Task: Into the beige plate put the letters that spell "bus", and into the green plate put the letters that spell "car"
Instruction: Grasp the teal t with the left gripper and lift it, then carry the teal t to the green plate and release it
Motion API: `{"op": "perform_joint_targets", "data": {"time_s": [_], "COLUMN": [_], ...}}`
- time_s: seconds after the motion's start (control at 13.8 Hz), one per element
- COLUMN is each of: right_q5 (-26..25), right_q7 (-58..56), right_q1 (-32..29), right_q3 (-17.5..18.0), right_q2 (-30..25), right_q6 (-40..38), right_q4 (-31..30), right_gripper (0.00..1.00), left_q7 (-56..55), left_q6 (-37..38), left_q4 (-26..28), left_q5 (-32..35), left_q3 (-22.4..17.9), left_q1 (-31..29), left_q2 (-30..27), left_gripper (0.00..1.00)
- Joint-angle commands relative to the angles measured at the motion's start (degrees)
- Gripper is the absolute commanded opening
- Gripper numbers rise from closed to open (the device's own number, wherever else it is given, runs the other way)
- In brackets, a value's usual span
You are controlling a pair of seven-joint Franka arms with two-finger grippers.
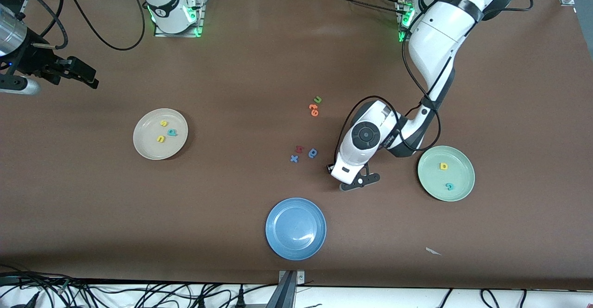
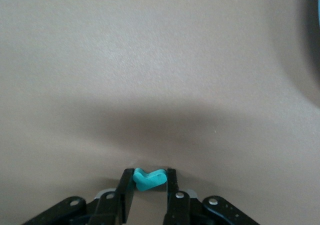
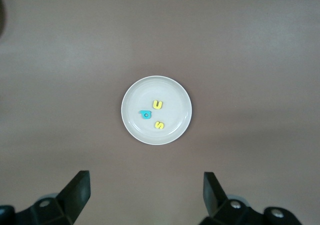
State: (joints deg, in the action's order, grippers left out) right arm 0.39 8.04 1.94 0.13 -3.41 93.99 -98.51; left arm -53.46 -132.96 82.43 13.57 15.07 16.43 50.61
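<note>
My left gripper (image 1: 338, 171) is low over the table between the loose letters and the green plate (image 1: 458, 178). It is shut on the teal "r" (image 2: 148, 179), pinched between both fingers (image 2: 126, 185). The green plate holds the yellow "a" (image 1: 444, 166) and the teal "c" (image 1: 449, 186). The beige plate (image 1: 143, 148) toward the right arm's end holds the yellow "s" (image 1: 163, 123), teal "b" (image 1: 172, 132) and yellow "u" (image 1: 160, 139). My right gripper (image 1: 85, 75) waits high and open, looking down on the beige plate (image 3: 175, 95) with nothing between its fingers.
A blue plate (image 1: 295, 228) lies nearer the front camera. Loose letters sit mid-table: a green "u" (image 1: 317, 99), orange letters (image 1: 314, 110), a red letter (image 1: 299, 149), a blue "x" (image 1: 294, 159) and a darker blue round letter (image 1: 312, 153). A white scrap (image 1: 433, 251) lies near the front edge.
</note>
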Motion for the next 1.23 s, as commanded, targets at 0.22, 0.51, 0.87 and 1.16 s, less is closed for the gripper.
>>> {"op": "perform_joint_targets", "data": {"time_s": [0.22,0.51,0.87,1.16], "right_q5": [-0.2,-0.2,-0.2,-0.1], "right_q7": [-0.6,-0.6,-0.5,-0.6], "right_q1": [0.3,0.3,0.2,0.3], "right_q3": [0.0,0.0,0.0,0.0], "right_q2": [-0.2,-0.2,-0.2,-0.2], "right_q6": [0.1,0.1,0.0,0.0], "right_q4": [0.0,0.0,0.0,0.0], "right_gripper": [1.0,1.0,1.0,1.0], "left_q7": [14.2,30.1,49.9,58.5], "left_q6": [12.0,18.0,27.3,27.8], "left_q4": [-4.8,-3.9,-3.2,-1.6], "left_q5": [-0.6,-0.2,0.1,1.5], "left_q3": [0.3,0.2,0.0,-0.3], "left_q1": [-7.3,-14.3,-22.5,-25.4], "left_q2": [-3.1,-5.5,-7.1,-7.5], "left_gripper": [0.23,0.23,0.24,0.68]}}
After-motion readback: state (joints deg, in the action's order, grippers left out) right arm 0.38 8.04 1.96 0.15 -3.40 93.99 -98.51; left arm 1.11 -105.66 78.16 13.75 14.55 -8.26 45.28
